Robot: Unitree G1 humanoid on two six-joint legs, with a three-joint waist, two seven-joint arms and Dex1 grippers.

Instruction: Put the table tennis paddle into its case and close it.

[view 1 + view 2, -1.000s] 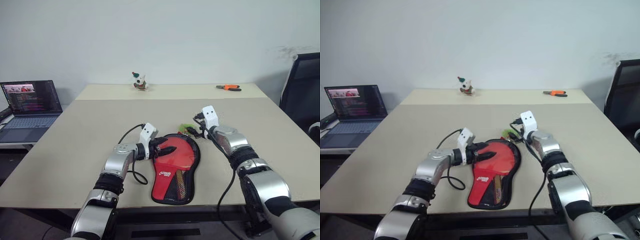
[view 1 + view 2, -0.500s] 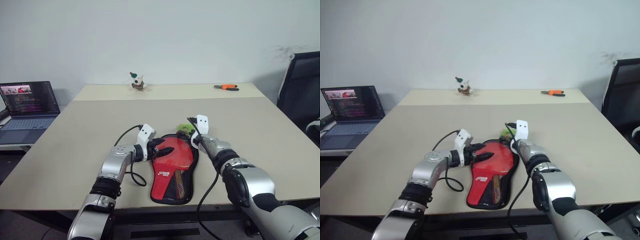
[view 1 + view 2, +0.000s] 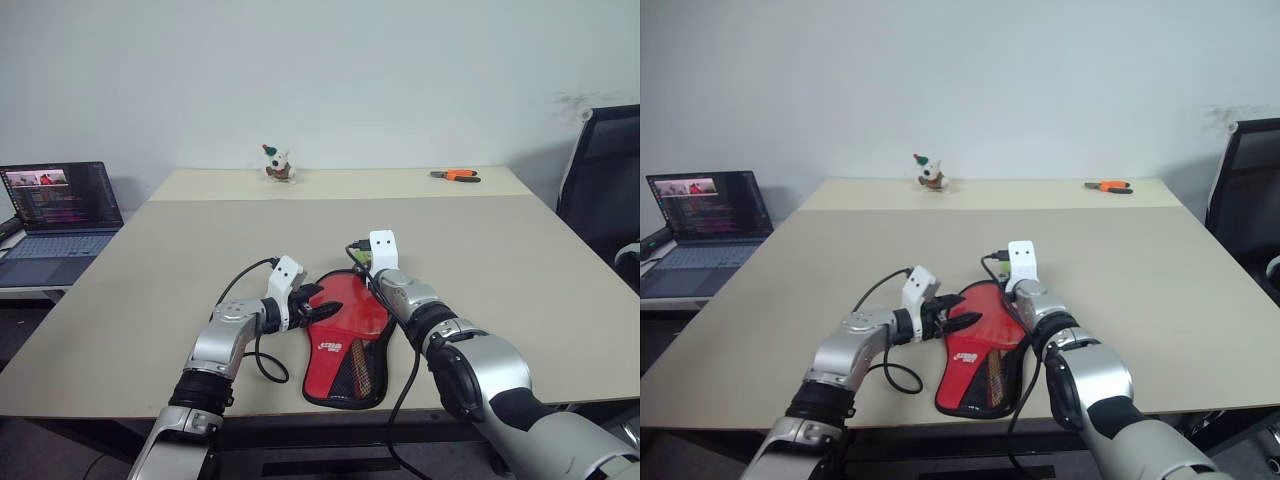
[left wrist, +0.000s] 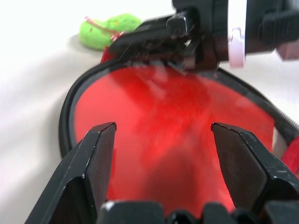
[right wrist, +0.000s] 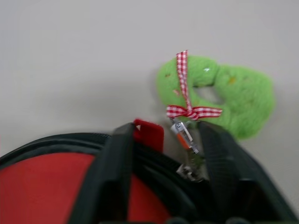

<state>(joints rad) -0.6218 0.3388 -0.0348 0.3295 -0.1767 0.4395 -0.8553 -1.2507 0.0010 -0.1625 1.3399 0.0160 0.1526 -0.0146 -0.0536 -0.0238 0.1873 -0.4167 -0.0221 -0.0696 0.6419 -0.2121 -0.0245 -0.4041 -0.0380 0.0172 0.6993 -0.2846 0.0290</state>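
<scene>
On the tabletop (image 3: pixel 150 260), near the front edge: case (image 3: pixel 345 345) lies flat, red paddle (image 4: pixel 168 126) face showing inside its round end. Right hand (image 5: pixel 161 149) at the far rim, fingers narrowed around the zipper pull with the green plush tag (image 5: pixel 219 95); grip not confirmed. Left hand (image 3: pixel 318 305) spread wide over the paddle face, holding nothing. Risk: pull slips out, or tugging drags the unpinned case.

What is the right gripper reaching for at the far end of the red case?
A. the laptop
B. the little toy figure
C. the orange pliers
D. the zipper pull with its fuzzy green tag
D: the right gripper straddles the zipper pull beside the green tag at the case rim.
</scene>
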